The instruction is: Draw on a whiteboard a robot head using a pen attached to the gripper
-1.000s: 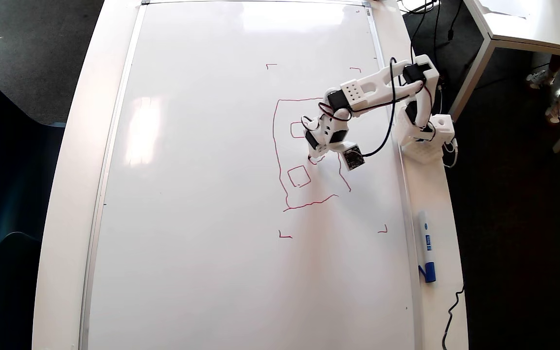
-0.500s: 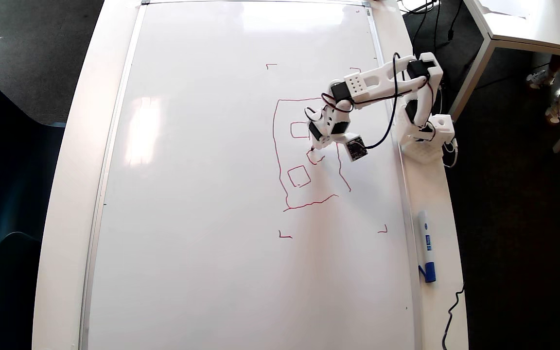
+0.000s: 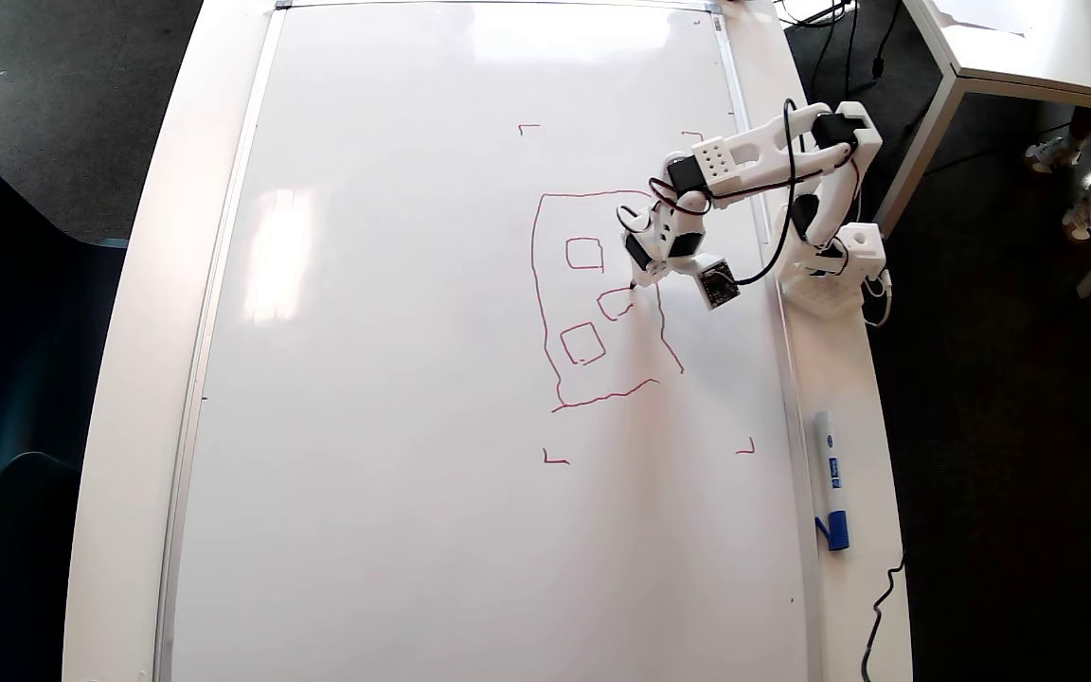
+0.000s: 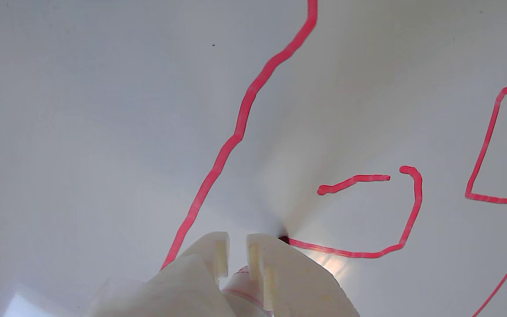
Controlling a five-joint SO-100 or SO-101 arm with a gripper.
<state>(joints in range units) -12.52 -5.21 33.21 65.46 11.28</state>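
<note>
- Since a second ago the gripper (image 3: 637, 281) has been travelling up and to the right in the overhead view, away from the lower small square and toward the right-hand side of the outline, and the third small square beside it has gained more of its red line.
- Folding back on itself, the white arm (image 3: 744, 161) is reaching out from its base (image 3: 834, 275) at the right edge of the whiteboard (image 3: 394, 379), elbow high, wrist bending down so the tool is pointing at the board.
- Pinching the pen (image 4: 247, 281) between them, the two white fingers (image 4: 209, 255) are sitting close together with only a narrow slot showing in the wrist view.
- Touching the board, the dark tip is sitting right at the end of the fresh red stroke, at a corner of the still-open small square.
- Lying inside the four corner marks, the robot head (image 3: 545, 313) is showing as a tall wobbly outline with two closed squares and one unfinished one.
- Covering the outline's upper right corner, the arm is hiding that part from above.
- Cropping at the bottom edge, the wrist view is cutting off most of the pen's barrel, so its cap cannot be made out.
- Resting on the table (image 3: 138, 379) to the right of the board, a blue-capped marker (image 3: 831, 478) is lying well apart from the drawing.
</note>
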